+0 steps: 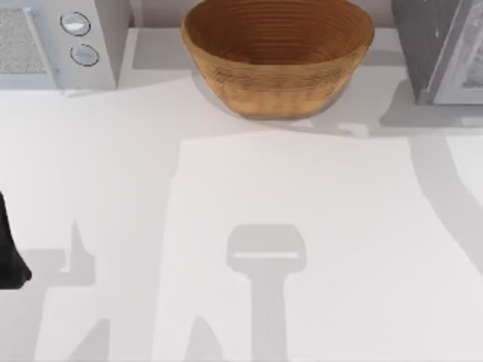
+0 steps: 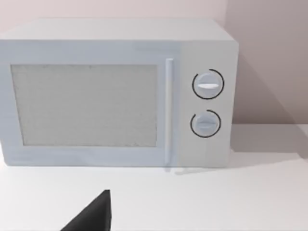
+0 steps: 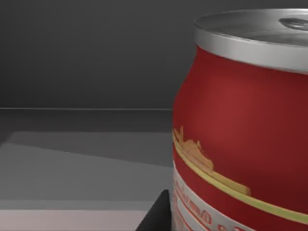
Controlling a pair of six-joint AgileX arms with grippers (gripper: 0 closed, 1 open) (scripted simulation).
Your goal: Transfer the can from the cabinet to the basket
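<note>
One brown basket (image 1: pixel 278 56) sits at the back of the white counter (image 1: pixel 226 226). One dark grey cabinet (image 1: pixel 441 49) stands at the back right, and one white box with two round knobs (image 2: pixel 115 94) at the back left. One red can (image 3: pixel 240 125) with a silver top is held upright in the right arm's jaws in front of the cabinet. The left arm (image 1: pixel 9 249) waits at the left edge. I cannot tell how the left arm's jaws stand

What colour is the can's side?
Deep red, with a yellow-gold band and a silver top; the can shows best in the right wrist view.
</note>
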